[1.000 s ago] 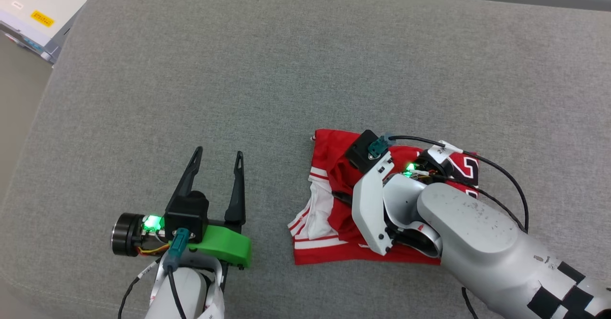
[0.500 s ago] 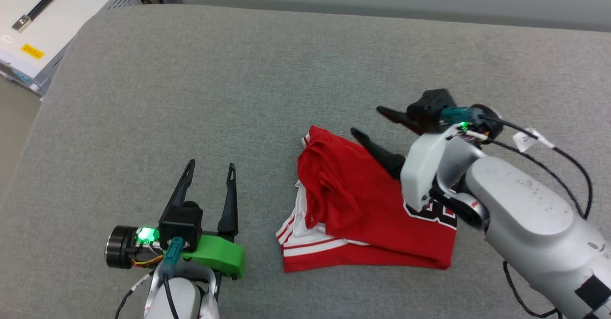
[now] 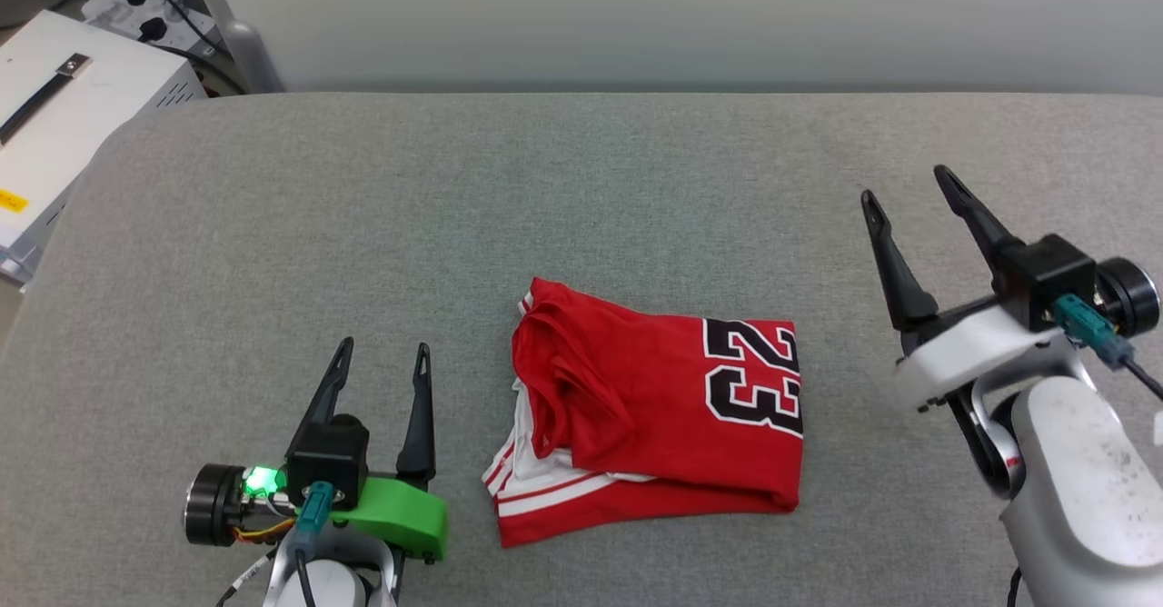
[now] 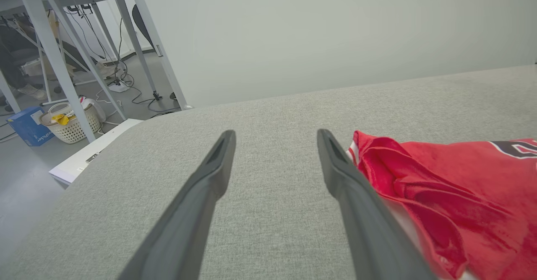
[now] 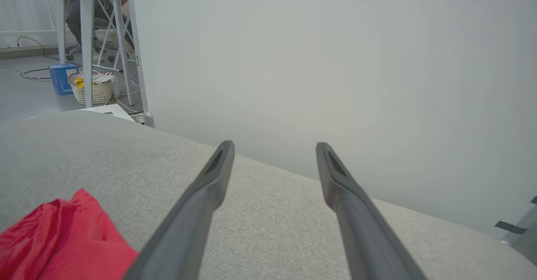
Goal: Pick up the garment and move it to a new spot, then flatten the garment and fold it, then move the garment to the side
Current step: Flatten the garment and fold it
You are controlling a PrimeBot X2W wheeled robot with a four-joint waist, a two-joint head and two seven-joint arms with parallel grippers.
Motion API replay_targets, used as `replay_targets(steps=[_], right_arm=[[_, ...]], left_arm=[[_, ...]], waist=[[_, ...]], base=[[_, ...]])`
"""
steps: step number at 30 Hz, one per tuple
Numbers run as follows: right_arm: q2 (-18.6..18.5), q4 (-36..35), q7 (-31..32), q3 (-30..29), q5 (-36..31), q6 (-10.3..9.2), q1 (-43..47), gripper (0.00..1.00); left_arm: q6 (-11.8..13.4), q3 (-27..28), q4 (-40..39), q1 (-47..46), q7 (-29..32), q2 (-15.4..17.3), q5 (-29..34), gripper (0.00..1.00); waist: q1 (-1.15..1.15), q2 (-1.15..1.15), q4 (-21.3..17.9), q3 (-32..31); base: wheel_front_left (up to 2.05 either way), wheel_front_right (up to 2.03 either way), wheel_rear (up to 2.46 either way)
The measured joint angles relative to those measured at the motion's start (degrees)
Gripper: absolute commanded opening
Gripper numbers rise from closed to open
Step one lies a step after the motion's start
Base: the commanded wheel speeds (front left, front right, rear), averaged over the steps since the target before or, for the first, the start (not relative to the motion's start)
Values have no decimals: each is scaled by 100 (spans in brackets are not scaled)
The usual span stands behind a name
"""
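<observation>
You have the garment lying folded on the grey padded surface, in its near half, with the "23" facing up and the white striped trim at its left edge. Your left gripper hovers just beside that left edge, fingers spread and empty. Your right gripper stands well apart off the garment's right side, fingers also spread, holding nothing. Bare cushion runs behind the garment up to the wall. It also runs wide to the left, where the rounded corner falls away beside a white box.
</observation>
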Motion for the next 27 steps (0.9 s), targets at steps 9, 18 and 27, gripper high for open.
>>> replay_targets(steps=[9,18,27], right_arm=[[701,-1006,-10,-1000,-319,0,1328,100],[970,-1438,-33,-1308,-74,0,2464,100],[1042,-1568,-33,-1187,2,0,2911,100]], left_arm=[[0,70,-103,212,0,0,-15,100],[-26,250,-264,621,0,-4,-174,100],[-126,354,-353,808,0,-41,-279,100]], waist=[[0,0,-155,-251],[0,0,-136,-486],[0,0,-73,-567]], base=[[0,0,0],[0,0,0],[0,0,0]])
